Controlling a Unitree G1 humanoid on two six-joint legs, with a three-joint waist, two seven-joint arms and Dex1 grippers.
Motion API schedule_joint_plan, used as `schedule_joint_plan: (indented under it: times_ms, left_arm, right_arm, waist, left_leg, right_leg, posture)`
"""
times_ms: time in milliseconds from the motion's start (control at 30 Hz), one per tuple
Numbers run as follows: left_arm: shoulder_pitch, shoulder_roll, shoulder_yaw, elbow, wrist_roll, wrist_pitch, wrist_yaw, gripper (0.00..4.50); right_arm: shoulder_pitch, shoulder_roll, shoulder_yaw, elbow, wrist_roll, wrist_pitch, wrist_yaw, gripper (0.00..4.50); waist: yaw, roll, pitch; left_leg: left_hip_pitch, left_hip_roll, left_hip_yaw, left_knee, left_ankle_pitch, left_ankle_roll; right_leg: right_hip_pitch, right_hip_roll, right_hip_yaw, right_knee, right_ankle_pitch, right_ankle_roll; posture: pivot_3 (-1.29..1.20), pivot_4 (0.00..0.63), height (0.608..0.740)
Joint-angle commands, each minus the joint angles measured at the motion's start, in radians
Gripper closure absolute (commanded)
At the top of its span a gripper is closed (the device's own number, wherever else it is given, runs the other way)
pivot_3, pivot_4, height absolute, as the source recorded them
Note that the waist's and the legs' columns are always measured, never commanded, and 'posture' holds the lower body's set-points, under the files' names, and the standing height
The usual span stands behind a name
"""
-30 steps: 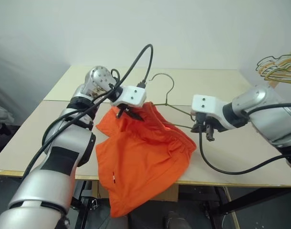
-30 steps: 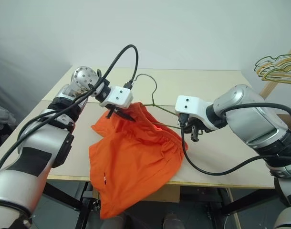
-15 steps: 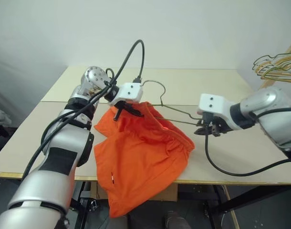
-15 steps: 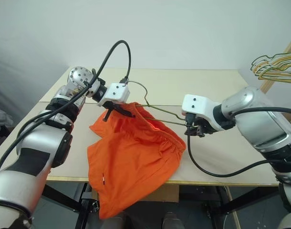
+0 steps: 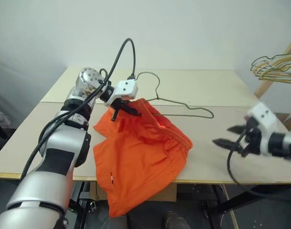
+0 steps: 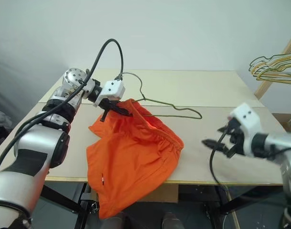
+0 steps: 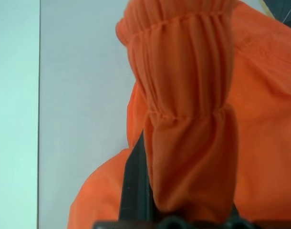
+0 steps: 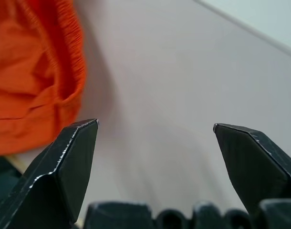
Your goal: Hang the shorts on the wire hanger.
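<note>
L tool (image 5: 129, 109) clamps shorts (image 5: 140, 157) waistband (by wire hanger (image 5: 183, 106)); R tool (image 5: 230, 135) wide open.

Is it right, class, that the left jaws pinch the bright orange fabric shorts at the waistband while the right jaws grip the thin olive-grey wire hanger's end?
Not quite. The left gripper does pinch the bright orange fabric shorts at the waistband, but the right gripper grips nothing: its jaws stand open, apart from the thin olive-grey wire hanger, which lies on the table. The left eye view shows it.
</note>
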Motion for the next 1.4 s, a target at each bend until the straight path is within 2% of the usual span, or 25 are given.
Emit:
schedule_joint_plan:
  times_ms: [33,167,300,367,500,733,800,967,1200,1400]
  left_arm:
    - [-0.020,0.000,0.020,-0.039,-0.029,0.008,-0.009,4.50]
    - [-0.020,-0.003,0.022,-0.042,-0.026,0.011,-0.012,4.50]
    - [-0.017,-0.002,0.021,-0.046,-0.027,0.013,-0.013,4.50]
    - [-0.016,-0.001,0.020,-0.048,-0.028,0.013,-0.013,4.50]
    - [-0.013,0.007,0.017,-0.052,-0.030,0.011,-0.013,4.50]
    - [0.003,0.019,0.013,-0.062,-0.037,0.010,-0.013,4.50]
    - [0.009,0.025,0.008,-0.067,-0.047,0.011,-0.013,4.50]
    - [0.048,0.080,-0.082,-0.114,-0.151,-0.005,-0.013,4.50]
    - [0.095,0.192,-0.273,-0.166,-0.234,-0.111,-0.013,4.50]
    - [0.096,0.215,-0.359,-0.163,-0.285,-0.112,-0.013,4.50]
  right_arm:
    - [0.033,0.162,-0.011,-0.110,0.033,-0.016,-0.150,0.03]
    - [0.053,0.380,0.111,-0.118,0.052,-0.013,-0.289,0.03]
    - [0.052,0.439,0.241,-0.047,0.014,-0.059,-0.368,0.03]
    - [0.042,0.459,0.235,-0.022,0.028,-0.068,-0.391,0.39]
    - [0.044,0.443,0.187,-0.032,0.075,-0.080,-0.379,1.52]
    - [0.058,0.380,0.116,-0.034,0.158,-0.091,-0.349,4.00]
    - [0.050,0.361,0.093,-0.026,0.190,-0.086,-0.337,4.48]
    - [0.032,0.255,0.059,0.016,0.258,-0.066,-0.276,4.48]
    - [0.036,0.030,0.030,0.118,0.296,-0.112,-0.142,4.48]
    - [0.029,-0.079,0.048,0.175,0.295,-0.162,-0.082,4.48]
  waist:
    - [-0.006,0.000,0.000]
    - [-0.018,0.000,0.000]
    - [-0.019,0.001,0.000]
    - [-0.016,0.001,0.000]
    - [-0.015,0.001,0.000]
    - [-0.016,0.001,0.000]
    - [-0.016,0.001,0.000]
    - [-0.017,0.001,0.000]
    - [-0.012,0.000,0.000]
    - [-0.004,0.000,0.000]
  left_leg:
    - [0.000,0.000,0.000,0.000,0.000,0.000]
    - [0.001,0.001,-0.002,0.000,0.000,0.000]
    - [0.000,0.000,-0.002,0.000,0.000,0.000]
    - [0.000,0.000,-0.001,0.000,0.000,0.000]
    - [0.000,0.000,-0.002,0.000,0.000,0.000]
    - [0.001,0.000,-0.002,0.000,0.000,0.000]
    - [0.001,0.000,-0.002,0.000,0.000,0.000]
    - [0.001,0.000,-0.002,0.000,0.000,0.000]
    - [0.001,0.000,-0.002,0.000,0.000,0.000]
    - [0.001,0.000,-0.002,0.000,0.000,0.000]
  right_leg:
    - [0.000,0.000,0.000,0.000,0.000,0.000]
    - [0.001,0.001,0.000,0.001,0.000,0.000]
    - [0.001,0.001,0.000,0.000,0.002,-0.004]
    - [0.001,0.001,0.000,0.000,0.002,-0.004]
    - [0.001,0.001,-0.001,0.000,0.002,-0.004]
    - [0.001,0.001,-0.001,0.000,0.002,-0.004]
    - [0.001,0.001,-0.001,0.000,0.002,-0.004]
    - [0.002,0.001,-0.001,0.000,0.002,-0.004]
    - [0.002,0.001,-0.001,-0.001,0.002,-0.004]
    - [0.002,0.001,-0.001,-0.001,0.001,-0.003]
  posture:
    - [0.03,0.000,0.740]
    - [0.03,0.000,0.740]
    - [0.03,0.000,0.740]
    - [0.03,0.000,0.740]
    - [0.05,0.000,0.740]
    - [0.05,0.000,0.740]
    - [0.05,0.000,0.740]
    - [0.06,0.000,0.740]
    - [0.06,0.000,0.740]
    - [0.06,0.000,0.740]
